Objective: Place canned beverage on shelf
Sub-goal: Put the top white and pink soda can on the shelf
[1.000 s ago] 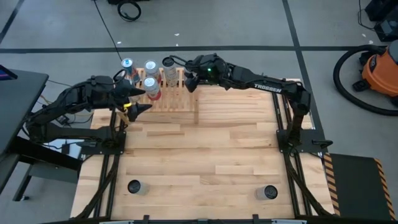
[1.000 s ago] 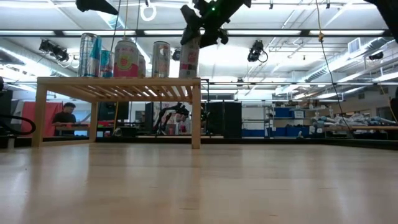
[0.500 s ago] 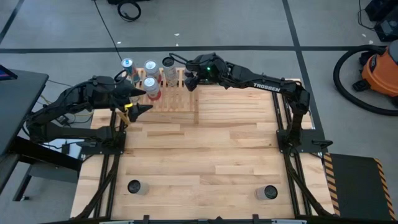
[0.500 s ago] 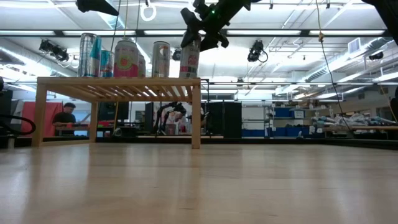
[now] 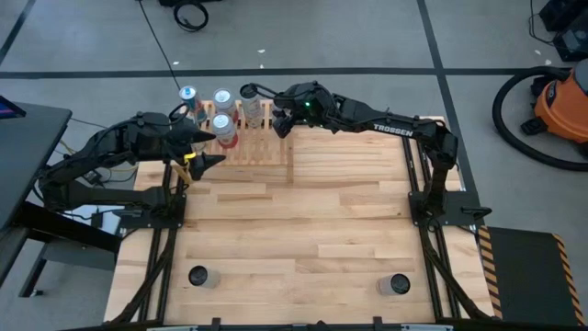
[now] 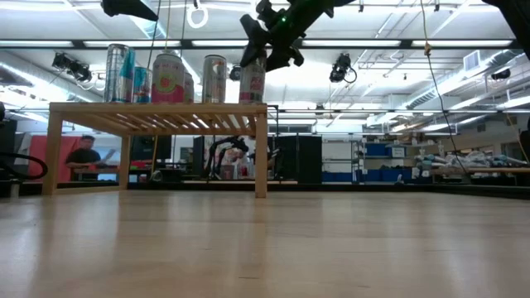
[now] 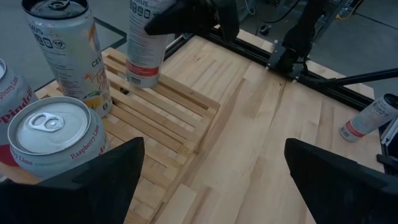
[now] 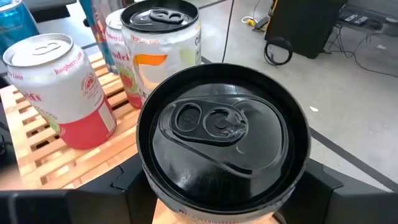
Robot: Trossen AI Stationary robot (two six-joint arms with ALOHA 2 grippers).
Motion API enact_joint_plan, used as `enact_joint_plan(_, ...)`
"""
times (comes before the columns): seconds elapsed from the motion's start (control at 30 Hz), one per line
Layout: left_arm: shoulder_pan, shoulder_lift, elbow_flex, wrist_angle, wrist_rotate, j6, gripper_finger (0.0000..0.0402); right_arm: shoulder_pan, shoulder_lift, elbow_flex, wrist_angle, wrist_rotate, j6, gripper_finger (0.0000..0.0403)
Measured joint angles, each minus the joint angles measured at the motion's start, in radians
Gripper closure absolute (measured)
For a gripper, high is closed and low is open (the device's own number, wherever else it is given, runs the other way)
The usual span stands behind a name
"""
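Right gripper [image 6: 272,45] closed around a black-topped can [image 8: 222,148], the can standing upright on the slatted shelf [image 5: 257,147] at its right end beside five other cans [image 5: 220,124], left gripper [image 7: 211,180] wide open and empty, near the shelf's left front.

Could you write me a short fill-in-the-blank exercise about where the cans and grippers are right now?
1. The right gripper grips a can near the shelf's ____ end.
2. The left gripper is ____.
3. The shelf's top consists of parallel ____.
4. The can labelled Raspberry Lime stands on the ____.

Missing words: right; open; slats; shelf
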Motion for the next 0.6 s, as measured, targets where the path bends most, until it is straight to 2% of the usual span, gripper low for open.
enact_joint_plan(0.2, 0.000, 0.000, 0.000, 0.000, 0.000, 0.000, 0.0012, -0.007, 0.000, -0.002, 0.009, -0.016, -0.025, 0.0137)
enact_joint_plan(0.6, 0.000, 0.000, 0.000, 0.000, 0.000, -0.003, 0.0012, -0.023, -0.003, -0.001, 0.016, -0.064, 0.001, 0.0091)
